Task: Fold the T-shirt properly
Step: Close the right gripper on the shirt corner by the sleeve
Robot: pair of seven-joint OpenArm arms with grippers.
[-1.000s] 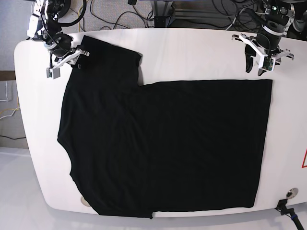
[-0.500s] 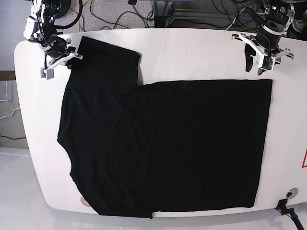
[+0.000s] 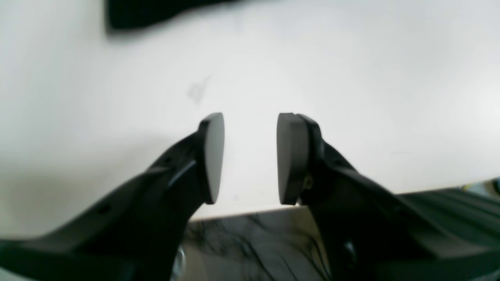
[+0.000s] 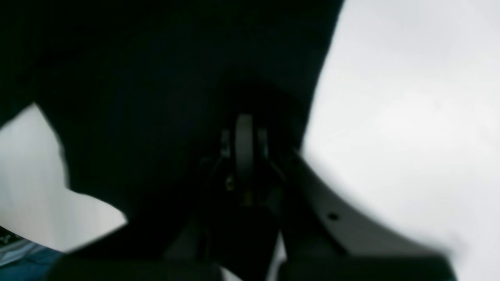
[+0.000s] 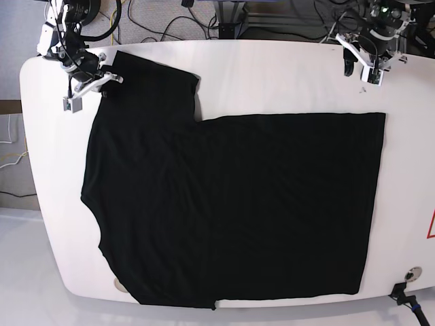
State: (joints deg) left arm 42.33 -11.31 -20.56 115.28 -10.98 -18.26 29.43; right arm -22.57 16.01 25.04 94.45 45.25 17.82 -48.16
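Observation:
The black T-shirt (image 5: 231, 204) lies flat over most of the white table, one short sleeve (image 5: 153, 85) pointing to the far left. My right gripper (image 5: 95, 87) hangs above that sleeve's outer edge. In the right wrist view its pads (image 4: 244, 148) are pressed together, shut on nothing, with black cloth (image 4: 156, 78) below them. My left gripper (image 5: 360, 71) hangs over bare table at the far right edge, away from the shirt. Seen from the left wrist, that gripper (image 3: 250, 156) is open and holds nothing. A corner of the shirt (image 3: 156, 11) shows beyond it.
The white table (image 5: 272, 75) has rounded corners; its far edge (image 3: 242, 212) lies just under the left gripper. Cables (image 5: 170, 20) run along the floor behind. A round fitting (image 5: 411, 275) sits at the near right corner and a red mark (image 5: 430, 227) at the right edge.
The right gripper has shut above the sleeve's edge, where it stood open a second ago. The left arm has drawn back from the shirt's far right corner towards the table's far edge.

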